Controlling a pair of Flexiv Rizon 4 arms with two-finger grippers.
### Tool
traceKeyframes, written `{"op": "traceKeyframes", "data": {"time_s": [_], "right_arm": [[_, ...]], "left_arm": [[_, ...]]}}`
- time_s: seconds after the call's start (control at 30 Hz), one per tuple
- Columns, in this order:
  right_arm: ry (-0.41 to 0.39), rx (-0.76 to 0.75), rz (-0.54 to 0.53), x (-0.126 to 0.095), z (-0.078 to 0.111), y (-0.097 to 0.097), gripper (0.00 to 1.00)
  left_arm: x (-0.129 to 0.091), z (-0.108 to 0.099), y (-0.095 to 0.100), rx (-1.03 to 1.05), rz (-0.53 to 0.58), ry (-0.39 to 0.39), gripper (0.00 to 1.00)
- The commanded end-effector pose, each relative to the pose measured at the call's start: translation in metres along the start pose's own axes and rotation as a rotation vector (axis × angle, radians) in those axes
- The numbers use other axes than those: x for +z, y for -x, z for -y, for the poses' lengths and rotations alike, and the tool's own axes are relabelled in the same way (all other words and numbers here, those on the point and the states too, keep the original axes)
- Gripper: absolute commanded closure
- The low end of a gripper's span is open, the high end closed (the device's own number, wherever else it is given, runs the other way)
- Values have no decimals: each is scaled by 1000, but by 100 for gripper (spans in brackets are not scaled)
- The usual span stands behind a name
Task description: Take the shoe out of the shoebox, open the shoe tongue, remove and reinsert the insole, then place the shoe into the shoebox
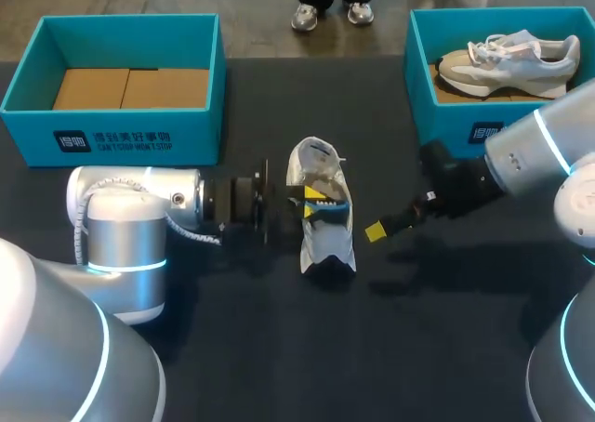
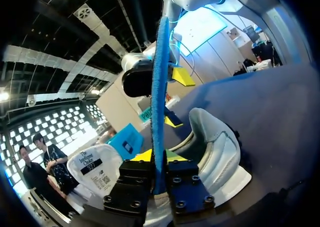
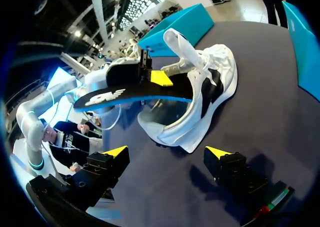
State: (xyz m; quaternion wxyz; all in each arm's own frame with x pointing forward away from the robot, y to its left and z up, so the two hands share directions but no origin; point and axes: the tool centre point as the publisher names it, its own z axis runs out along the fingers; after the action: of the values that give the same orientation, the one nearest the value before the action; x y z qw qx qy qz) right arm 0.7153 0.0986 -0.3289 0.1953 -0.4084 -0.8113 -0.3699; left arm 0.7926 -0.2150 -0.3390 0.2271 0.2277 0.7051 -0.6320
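A white shoe (image 1: pixel 321 241) lies on the dark table in the middle, its tongue (image 3: pixel 182 49) pulled up. My left gripper (image 1: pixel 314 199) reaches in from the left over the shoe's opening and is shut on the insole (image 3: pixel 135 94), black on top with a blue edge. The left wrist view shows the insole (image 2: pixel 160 87) edge-on between that gripper's (image 2: pixel 160 157) yellow tips, standing up over the shoe (image 2: pixel 215 147). My right gripper (image 1: pixel 376 230) stands open just right of the shoe. In its own view this gripper (image 3: pixel 166 154) holds nothing, a short way from the shoe (image 3: pixel 200 102).
A teal shoebox (image 1: pixel 112 136) with cardboard in it stands at the back left. A second teal shoebox (image 1: pixel 446 115) at the back right holds a grey-white shoe (image 1: pixel 509 64). Bare dark tabletop lies in front of the shoe.
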Motion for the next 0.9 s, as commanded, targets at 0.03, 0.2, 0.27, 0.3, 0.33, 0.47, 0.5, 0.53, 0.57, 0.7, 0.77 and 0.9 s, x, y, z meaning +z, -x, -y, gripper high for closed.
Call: {"op": "traceKeyframes", "data": {"time_s": [0.03, 0.2, 0.27, 0.3, 0.33, 0.47, 0.5, 0.53, 0.57, 0.7, 0.77, 0.9], "right_arm": [[-1, 0, 2, 1, 0, 0, 0], [-1, 0, 2, 1, 0, 0, 0], [-1, 0, 2, 1, 0, 0, 0], [-1, 0, 2, 1, 0, 0, 0], [-1, 0, 2, 1, 0, 0, 0], [-1, 0, 2, 1, 0, 0, 0], [-1, 0, 2, 1, 0, 0, 0], [-1, 0, 2, 1, 0, 0, 0], [-1, 0, 2, 1, 0, 0, 0], [-1, 0, 2, 1, 0, 0, 0], [-1, 0, 2, 1, 0, 0, 0], [-1, 0, 2, 1, 0, 0, 0]], "left_arm": [[1, 8, 1, 7, 1, -9, 56], [1, 20, 2, 31, -3, -37, 64], [1, 22, 2, 33, -4, -38, 67], [0, 22, 2, 34, -5, -39, 67], [0, 23, 1, 35, -7, -39, 75], [0, 23, -1, 44, -18, -39, 100], [0, 22, -2, 45, -21, -39, 100], [0, 21, -3, 45, -26, -37, 100], [0, 19, -3, 49, -29, -33, 100], [2, 11, -4, 59, -34, -19, 100], [4, 8, -4, 63, -35, -16, 100], [7, 1, -3, 62, -30, -5, 100]]}}
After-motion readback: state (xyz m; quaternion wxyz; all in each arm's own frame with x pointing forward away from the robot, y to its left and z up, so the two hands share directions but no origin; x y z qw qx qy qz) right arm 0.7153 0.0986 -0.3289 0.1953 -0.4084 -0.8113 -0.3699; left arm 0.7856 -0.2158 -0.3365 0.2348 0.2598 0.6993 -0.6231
